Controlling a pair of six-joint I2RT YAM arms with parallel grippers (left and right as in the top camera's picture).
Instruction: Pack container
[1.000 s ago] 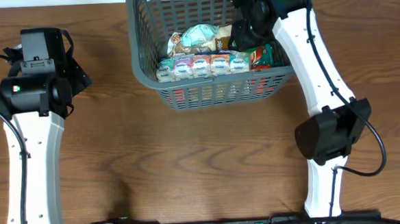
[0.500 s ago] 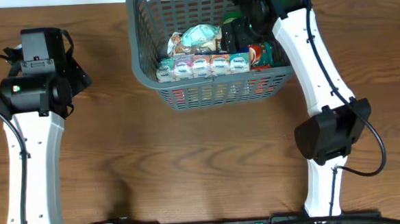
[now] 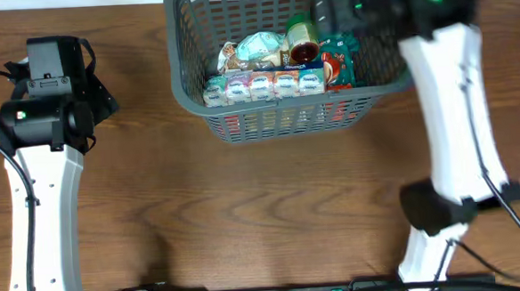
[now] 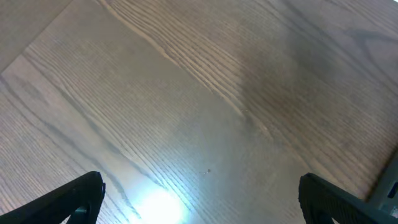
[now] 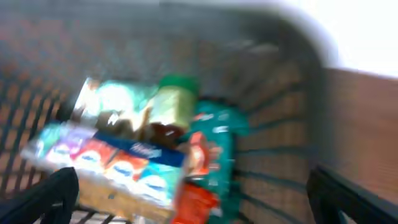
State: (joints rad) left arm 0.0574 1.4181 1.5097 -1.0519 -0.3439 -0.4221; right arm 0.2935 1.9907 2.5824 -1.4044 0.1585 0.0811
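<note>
At the left side of the table [image 3: 245, 209], the left arm [image 3: 39, 184] is standing well apart from everything else. The left end effector [image 4: 202, 202] is hanging over bare wood grain. Its wrist view is showing the two dark fingers [image 4: 78, 196] spread wide toward the lower corners with nothing between them, so it is released and empty.

Toward the far edge, a little right of centre, the container [image 3: 186, 96] is sitting upright on the table, its slotted grey walls enclosing several groceries. Along its near wall a row of small pastel packs [image 3: 261, 85] is lying side by side. Behind that row, at the left, a crinkled pale bag [image 3: 253, 48] is resting. Just right of it a green-lidded jar [image 3: 301, 38] is lying tilted, and a teal and red packet [image 3: 338, 63] is sitting at the right-hand end of the row.

At the right, the right arm [image 3: 454, 109] is reaching over the container's far right corner, looking blurred in the overhead view. The right end effector [image 5: 193, 199] is hovering above the contents, its fingers [image 5: 43, 199] set wide apart at the bottom corners of its own blurred view, released and gripping nothing.
</note>
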